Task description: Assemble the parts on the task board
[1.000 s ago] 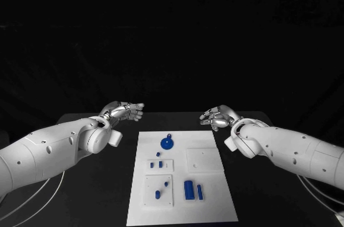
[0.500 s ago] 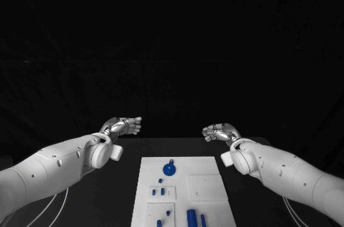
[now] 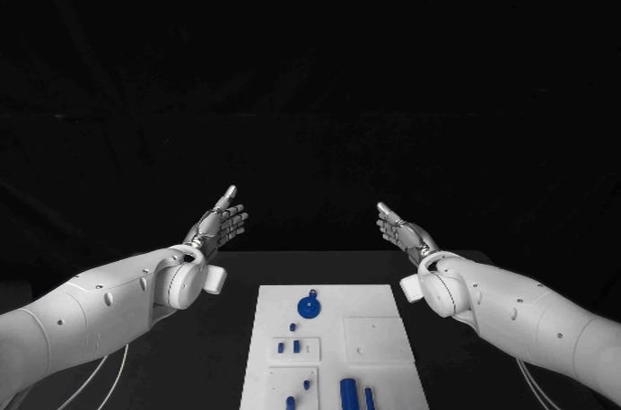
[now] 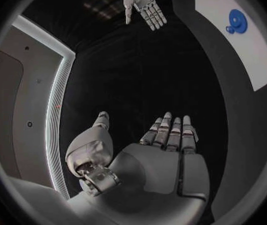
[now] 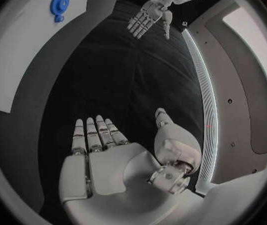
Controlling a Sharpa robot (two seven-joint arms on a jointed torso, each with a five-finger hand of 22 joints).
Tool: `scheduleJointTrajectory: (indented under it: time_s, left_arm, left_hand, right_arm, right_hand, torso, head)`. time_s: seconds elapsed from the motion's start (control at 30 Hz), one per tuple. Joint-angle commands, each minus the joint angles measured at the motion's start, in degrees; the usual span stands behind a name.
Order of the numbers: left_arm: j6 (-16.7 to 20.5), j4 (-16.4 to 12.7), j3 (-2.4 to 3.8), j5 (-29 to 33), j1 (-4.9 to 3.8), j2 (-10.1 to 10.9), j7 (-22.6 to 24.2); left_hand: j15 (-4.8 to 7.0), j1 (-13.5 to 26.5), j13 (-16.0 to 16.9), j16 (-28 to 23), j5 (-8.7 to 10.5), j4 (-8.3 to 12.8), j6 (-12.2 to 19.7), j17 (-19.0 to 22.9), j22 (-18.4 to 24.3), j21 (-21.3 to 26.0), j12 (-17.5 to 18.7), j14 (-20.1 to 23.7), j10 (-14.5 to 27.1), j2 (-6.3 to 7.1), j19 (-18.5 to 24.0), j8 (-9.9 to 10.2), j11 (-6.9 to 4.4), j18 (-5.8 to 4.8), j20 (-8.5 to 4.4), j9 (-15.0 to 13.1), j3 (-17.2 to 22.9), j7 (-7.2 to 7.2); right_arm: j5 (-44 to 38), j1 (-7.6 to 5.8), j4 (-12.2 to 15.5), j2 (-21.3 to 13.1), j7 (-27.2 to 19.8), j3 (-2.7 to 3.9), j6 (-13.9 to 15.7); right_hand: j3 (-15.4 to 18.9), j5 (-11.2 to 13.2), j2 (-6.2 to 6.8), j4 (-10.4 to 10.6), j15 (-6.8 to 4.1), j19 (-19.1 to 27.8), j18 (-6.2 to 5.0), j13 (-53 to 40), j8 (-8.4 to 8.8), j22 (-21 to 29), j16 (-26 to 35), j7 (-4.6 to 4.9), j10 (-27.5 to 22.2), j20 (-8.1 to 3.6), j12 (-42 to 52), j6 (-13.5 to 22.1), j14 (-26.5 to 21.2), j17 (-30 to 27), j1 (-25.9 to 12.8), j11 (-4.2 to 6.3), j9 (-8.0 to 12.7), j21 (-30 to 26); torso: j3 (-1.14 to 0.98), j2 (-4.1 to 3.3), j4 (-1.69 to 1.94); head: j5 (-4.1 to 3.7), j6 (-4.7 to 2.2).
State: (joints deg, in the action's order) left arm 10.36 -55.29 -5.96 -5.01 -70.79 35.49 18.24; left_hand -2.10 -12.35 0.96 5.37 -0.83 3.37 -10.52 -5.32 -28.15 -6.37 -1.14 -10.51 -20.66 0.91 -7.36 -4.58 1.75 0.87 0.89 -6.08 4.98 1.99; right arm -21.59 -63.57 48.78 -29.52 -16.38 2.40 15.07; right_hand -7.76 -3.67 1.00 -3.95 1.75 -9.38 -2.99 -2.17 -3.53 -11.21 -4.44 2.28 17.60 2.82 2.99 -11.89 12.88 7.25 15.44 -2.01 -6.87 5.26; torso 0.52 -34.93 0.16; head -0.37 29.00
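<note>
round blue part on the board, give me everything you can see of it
The round blue part is a flat disc with a raised centre hub and a small tab on its far edge, plastic by the look. It lies flat near the far end of the white task board, left of the middle. Nothing touches it; both hands are raised beyond the board.

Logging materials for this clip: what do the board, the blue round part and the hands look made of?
Task board: looks like matte white plastic, flat and glare-free with shallow square recesses; painted metal can't be ruled out.
Round part: probably moulded or printed plastic, uniform saturated blue, hardly any shine.
Left hand and right hand: silvery metallic finish with bright highlights and darker pads on the segments; both open, holding nothing.
</note>
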Motion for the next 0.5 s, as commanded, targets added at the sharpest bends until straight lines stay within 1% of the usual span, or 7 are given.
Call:
scheduleJointTrajectory:
  time_s: [0.03,0.07,0.1,0.17,0.23,0.33,0.5]
  left_arm:
    - [5.5,-3.6,0.55,0.9,0.98,0.8,2.2]
    - [6.7,-4.9,0.78,1.1,1.4,1.1,2.6]
    - [8.7,-7.1,1.17,1.4,2.09,1.7,3.3]
    - [11.8,-10.5,1.75,1.8,3.13,2.6,4.3]
    - [15.0,-14.1,2.37,2.3,4.24,3.6,5.4]
    - [20.8,-20.4,3.47,3.1,6.2,5.3,7.3]
    - [27.7,-28.0,4.8,4.1,8.56,7.4,9.6]
  left_hand:
    - [2.1,12.4,-1.0,-5.4,0.83,-3.4,10.5,5.3,28.2,6.4,1.1,10.5,20.7,-0.91,7.4,4.6,-1.75,-0.87,-0.89,6.1,-5.0,-1.99]
    - [2.1,12.4,-1.0,-5.4,0.83,-3.4,10.5,5.3,28.2,6.4,1.1,10.5,20.7,-0.91,7.4,4.6,-1.75,-0.87,-0.89,6.1,-5.0,-1.99]
    - [2.1,12.4,-1.0,-5.4,0.83,-3.4,10.5,5.3,28.2,6.4,1.1,10.5,20.7,-0.91,7.4,4.6,-1.75,-0.87,-0.89,6.1,-5.0,-1.99]
    - [2.1,12.4,-1.0,-5.4,0.83,-3.4,10.5,5.3,28.2,6.4,1.1,10.5,20.7,-0.91,7.4,4.6,-1.75,-0.87,-0.89,6.1,-5.0,-1.99]
    - [2.1,12.4,-1.0,-5.4,0.83,-3.4,10.5,5.3,28.2,6.4,1.1,10.5,20.7,-0.91,7.4,4.6,-1.75,-0.87,-0.89,6.1,-5.0,-1.99]
    - [2.1,12.4,-1.0,-5.4,0.83,-3.4,10.5,5.3,28.2,6.4,1.1,10.5,20.7,-0.91,7.4,4.6,-1.75,-0.87,-0.89,6.1,-5.0,-1.99]
    - [2.1,12.4,-1.0,-5.4,0.83,-3.4,10.5,5.3,28.2,6.4,1.1,10.5,20.7,-0.91,7.4,4.6,-1.75,-0.87,-0.89,6.1,-5.0,-1.99]
  right_arm:
    - [2.9,0.3,3.5,-1.2,-2.2,-0.17,3.9]
    - [3.6,0.41,4.8,-1.7,-2.6,-0.25,4.8]
    - [4.7,0.6,7.1,-2.5,-3.3,-0.38,6.3]
    - [6.4,0.87,10.4,-3.7,-4.3,-0.58,8.5]
    - [8.1,1.17,14.0,-5.1,-5.3,-0.79,10.9]
    - [11.3,1.69,20.3,-7.4,-7.2,-1.17,15.1]
    - [15.7,2.43,29.3,-10.7,-9.9,-1.7,21.1]
  right_hand:
    - [7.8,3.7,-1.0,4.0,-1.75,9.4,2.99,2.2,3.53,11.2,4.4,-2.28,-17.6,-2.82,-3.0,11.9,-12.9,-7.2,-15.4,2.01,6.9,-5.3]
    - [7.8,3.7,-1.0,4.0,-1.75,9.4,2.99,2.2,3.53,11.2,4.4,-2.28,-17.6,-2.82,-3.0,11.9,-12.9,-7.2,-15.4,2.01,6.9,-5.3]
    - [7.8,3.7,-1.0,4.0,-1.75,9.4,2.99,2.2,3.53,11.2,4.4,-2.28,-17.6,-2.82,-3.0,11.9,-12.9,-7.2,-15.4,2.01,6.9,-5.3]
    - [7.8,3.7,-1.0,4.0,-1.75,9.4,2.99,2.2,3.53,11.2,4.4,-2.28,-17.6,-2.82,-3.0,11.9,-12.9,-7.2,-15.4,2.01,6.9,-5.3]
    - [7.8,3.7,-1.0,4.0,-1.75,9.4,2.99,2.2,3.53,11.2,4.4,-2.28,-17.6,-2.82,-3.0,11.9,-12.9,-7.2,-15.4,2.01,6.9,-5.3]
    - [7.8,3.7,-1.0,4.0,-1.75,9.4,2.99,2.2,3.53,11.2,4.4,-2.28,-17.6,-2.82,-3.0,11.9,-12.9,-7.2,-15.4,2.01,6.9,-5.3]
    - [7.8,3.7,-1.0,4.0,-1.75,9.4,2.99,2.2,3.53,11.2,4.4,-2.28,-17.6,-2.82,-3.0,11.9,-12.9,-7.2,-15.4,2.01,6.9,-5.3]
  torso:
    - [-0.22,1.65,-0.07]
    - [-0.28,2.02,-0.09]
    - [-0.34,2.51,-0.11]
    - [-0.42,3.04,-0.13]
    - [-0.47,3.42,-0.15]
    - [-0.52,3.74,-0.16]
    - [-0.52,3.75,-0.16]
  head:
    - [0.16,2.16]
    - [0.2,2.73]
    - [0.25,3.48]
    - [0.3,4.29]
    - [0.34,4.87]
    - [0.37,5.36]
    - [0.37,5.37]
